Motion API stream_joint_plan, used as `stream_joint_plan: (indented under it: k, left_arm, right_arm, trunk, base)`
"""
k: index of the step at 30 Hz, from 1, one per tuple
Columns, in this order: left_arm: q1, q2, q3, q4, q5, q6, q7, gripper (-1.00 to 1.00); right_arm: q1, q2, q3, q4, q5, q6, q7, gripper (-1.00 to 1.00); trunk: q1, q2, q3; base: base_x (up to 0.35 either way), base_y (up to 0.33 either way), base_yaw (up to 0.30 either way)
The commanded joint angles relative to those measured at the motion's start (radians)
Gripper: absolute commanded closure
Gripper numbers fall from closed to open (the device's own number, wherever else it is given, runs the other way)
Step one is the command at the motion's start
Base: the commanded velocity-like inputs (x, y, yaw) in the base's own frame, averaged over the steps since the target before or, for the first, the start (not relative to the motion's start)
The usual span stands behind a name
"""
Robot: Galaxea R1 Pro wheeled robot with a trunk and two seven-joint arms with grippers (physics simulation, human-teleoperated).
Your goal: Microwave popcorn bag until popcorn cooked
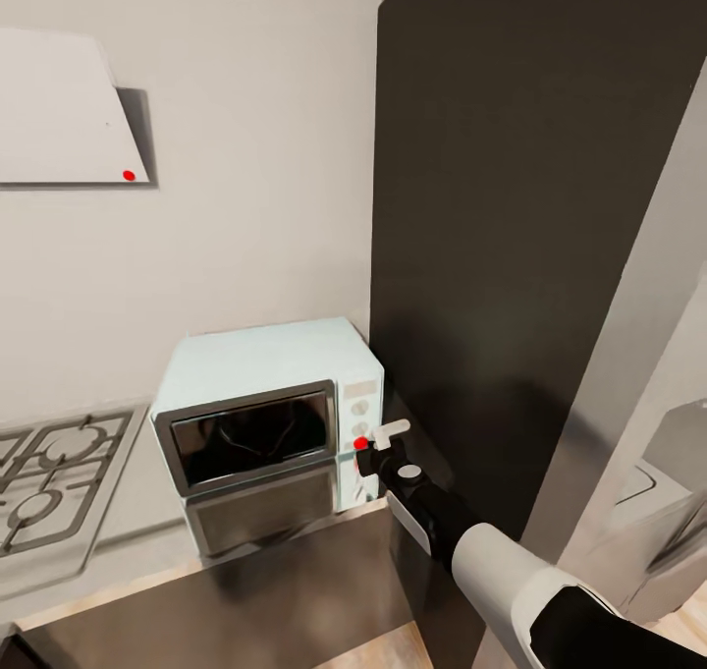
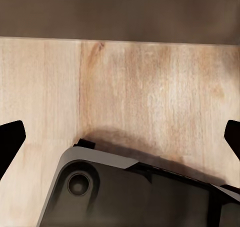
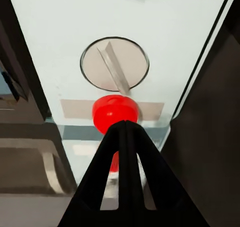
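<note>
Head view: the pale mint-blue microwave sits on the glossy grey countertop, its dark glass door shut, its right side beside a tall dark cabinet panel; the right gripper reaches to the cream control panel, its tip at a red button low on that panel; a steel gas hob lies left of the microwave, and a white hood with a small red dot hangs on the grey wall above; whether the popcorn bag is behind the dark door cannot be told.

Left wrist view: the left gripper's dark fingertips stand at the far edges of the frame, jaws spread wide and holding nothing, over a wood floor; a dark grey part of the robot's base lies below.

Right wrist view: the right gripper has its black fingers pressed together to a single point, jaws closed and empty, the tip touching the red button on the microwave's panel; a round cream knob with a ridge sits just beyond the button.
</note>
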Motion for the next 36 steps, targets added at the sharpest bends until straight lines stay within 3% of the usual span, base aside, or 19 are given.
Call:
stream_joint_plan:
  k: [1, 36]
  left_arm:
    - [0.000, -0.001, 0.006, -0.002, 0.001, 0.000, -0.007, -1.00]
    - [-0.001, -0.001, 0.007, -0.002, 0.001, 0.000, -0.007, -1.00]
  right_arm:
    - [-0.002, 0.000, 0.008, 0.000, -0.008, 0.004, -0.007, 1.00]
    - [0.044, 0.000, 0.008, 0.003, -0.008, 0.004, -0.006, 1.00]
  trunk:
    - [0.001, -0.002, -0.002]
    - [0.001, -0.002, -0.002]
  base:
    - [0.132, 0.000, 0.000]
    - [0.027, 0.008, 0.000]
